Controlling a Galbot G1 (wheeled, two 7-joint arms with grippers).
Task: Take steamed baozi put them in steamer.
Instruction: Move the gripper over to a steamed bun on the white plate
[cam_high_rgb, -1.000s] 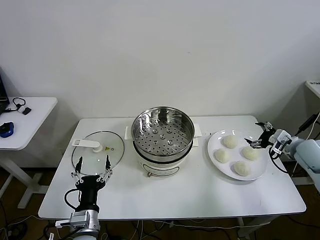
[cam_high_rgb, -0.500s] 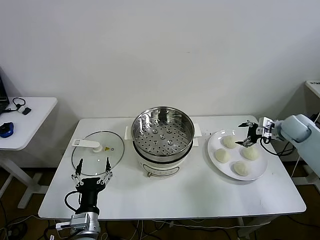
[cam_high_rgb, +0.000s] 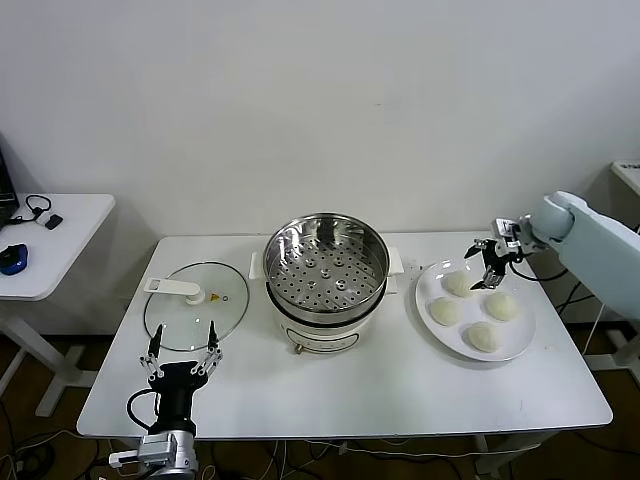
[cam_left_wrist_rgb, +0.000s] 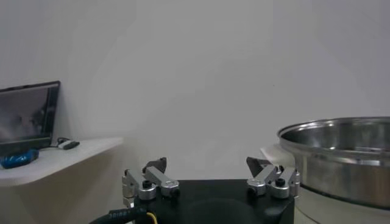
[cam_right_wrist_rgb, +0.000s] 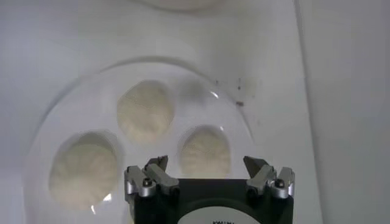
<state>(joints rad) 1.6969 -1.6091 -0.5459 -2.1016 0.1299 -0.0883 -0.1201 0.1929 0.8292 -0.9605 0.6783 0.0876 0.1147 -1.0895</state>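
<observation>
Four cream-white baozi lie on a white plate (cam_high_rgb: 520, 340) at the table's right: one at the back (cam_high_rgb: 459, 284), one at the left (cam_high_rgb: 444, 311), one at the right (cam_high_rgb: 502, 306), one at the front (cam_high_rgb: 483, 337). The steel steamer (cam_high_rgb: 325, 266) stands at the table's middle with its perforated tray bare. My right gripper (cam_high_rgb: 490, 266) is open and empty, just above the plate's back, between the back and right baozi. In the right wrist view one baozi (cam_right_wrist_rgb: 205, 152) lies between its fingers (cam_right_wrist_rgb: 206, 165). My left gripper (cam_high_rgb: 181, 351) is open and empty at the table's front left.
A glass lid (cam_high_rgb: 196, 305) with a white handle lies flat to the left of the steamer, just behind my left gripper. A side table (cam_high_rgb: 45, 245) with small items stands at the far left. The steamer's rim (cam_left_wrist_rgb: 341, 143) shows in the left wrist view.
My right gripper has swung in from the plate's right edge to above its back part, towards the baozi. My left gripper has stayed about where it was.
</observation>
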